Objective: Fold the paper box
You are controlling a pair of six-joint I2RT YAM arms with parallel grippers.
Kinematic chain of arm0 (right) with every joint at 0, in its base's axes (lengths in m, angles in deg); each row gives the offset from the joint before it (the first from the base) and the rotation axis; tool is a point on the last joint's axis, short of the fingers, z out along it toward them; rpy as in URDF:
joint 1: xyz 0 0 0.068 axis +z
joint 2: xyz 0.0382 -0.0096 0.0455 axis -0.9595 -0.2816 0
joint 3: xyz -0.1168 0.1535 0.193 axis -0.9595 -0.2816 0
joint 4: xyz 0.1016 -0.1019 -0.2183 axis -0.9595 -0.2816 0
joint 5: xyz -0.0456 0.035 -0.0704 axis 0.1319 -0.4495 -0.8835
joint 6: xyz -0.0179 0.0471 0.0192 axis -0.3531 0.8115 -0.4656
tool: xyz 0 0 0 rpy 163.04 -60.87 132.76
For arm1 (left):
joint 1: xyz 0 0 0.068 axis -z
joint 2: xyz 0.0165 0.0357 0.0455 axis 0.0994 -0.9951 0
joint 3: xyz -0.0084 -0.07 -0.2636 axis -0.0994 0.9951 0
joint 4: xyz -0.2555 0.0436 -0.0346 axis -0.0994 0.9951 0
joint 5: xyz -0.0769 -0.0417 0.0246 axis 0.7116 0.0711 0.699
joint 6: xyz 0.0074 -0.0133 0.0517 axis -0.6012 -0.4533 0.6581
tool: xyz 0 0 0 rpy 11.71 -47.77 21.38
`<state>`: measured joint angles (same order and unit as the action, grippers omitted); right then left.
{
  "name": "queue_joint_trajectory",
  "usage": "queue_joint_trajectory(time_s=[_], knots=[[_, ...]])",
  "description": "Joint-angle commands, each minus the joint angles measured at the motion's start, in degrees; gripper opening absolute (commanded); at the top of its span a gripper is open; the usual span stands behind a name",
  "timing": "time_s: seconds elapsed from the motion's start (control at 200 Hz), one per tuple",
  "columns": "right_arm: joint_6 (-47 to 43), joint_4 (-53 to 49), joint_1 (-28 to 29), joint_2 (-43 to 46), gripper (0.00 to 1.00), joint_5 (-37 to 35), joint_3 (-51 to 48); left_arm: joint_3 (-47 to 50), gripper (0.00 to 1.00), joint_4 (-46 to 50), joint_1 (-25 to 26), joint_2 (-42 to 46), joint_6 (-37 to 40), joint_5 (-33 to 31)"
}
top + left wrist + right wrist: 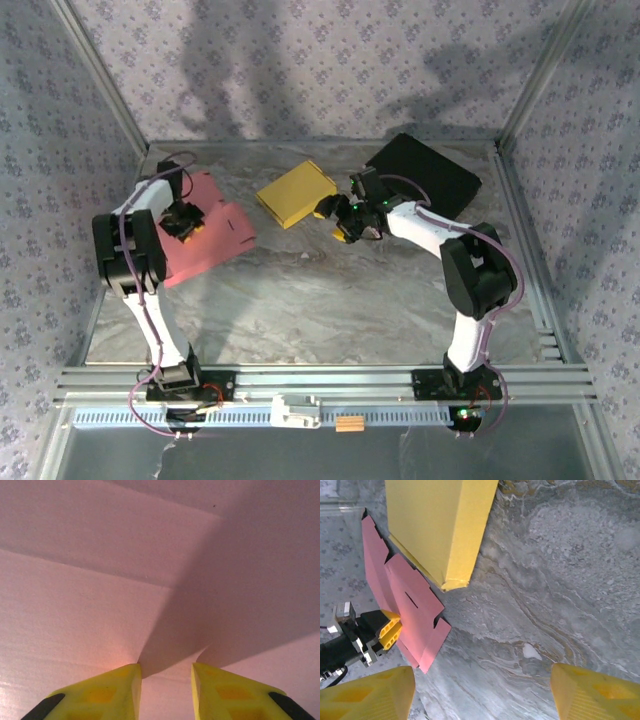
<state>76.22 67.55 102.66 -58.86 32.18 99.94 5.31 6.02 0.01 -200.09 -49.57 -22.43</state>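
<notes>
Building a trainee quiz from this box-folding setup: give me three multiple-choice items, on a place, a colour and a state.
1. The yellow box lies: A) between pink sheet and black board; B) on the pink sheet; C) on the black board.
2. Sheet under the left pincer: A) blue; B) pink; C) white.
3. The right pincer: A) grips yellow box; B) grips pink sheet; C) open, empty.
Answers: A, top view shows it between them; B, pink paper before its fingers; C, bare table between its fingers.
</notes>
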Motion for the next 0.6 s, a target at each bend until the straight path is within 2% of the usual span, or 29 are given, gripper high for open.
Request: queue_joint_trajectory(time_s=[0.0,0.315,0.595], knots=[[-3.18,-1.54,0.38,0.62,0.74,1.67,-0.33,3.68,0.32,0.02,3.16,1.9,-0.95,2.87],[-1.66,1.28,2.78,0.53,0.74,1.2,-4.15,25.13,0.31,-10.09,9.92,14.61,-13.42,4.16],[-1.61,4.28,7.05,-0.04,0.73,3.87,-9.5,36.49,0.31,-14.55,17.53,22.92,-21.85,6.35]])
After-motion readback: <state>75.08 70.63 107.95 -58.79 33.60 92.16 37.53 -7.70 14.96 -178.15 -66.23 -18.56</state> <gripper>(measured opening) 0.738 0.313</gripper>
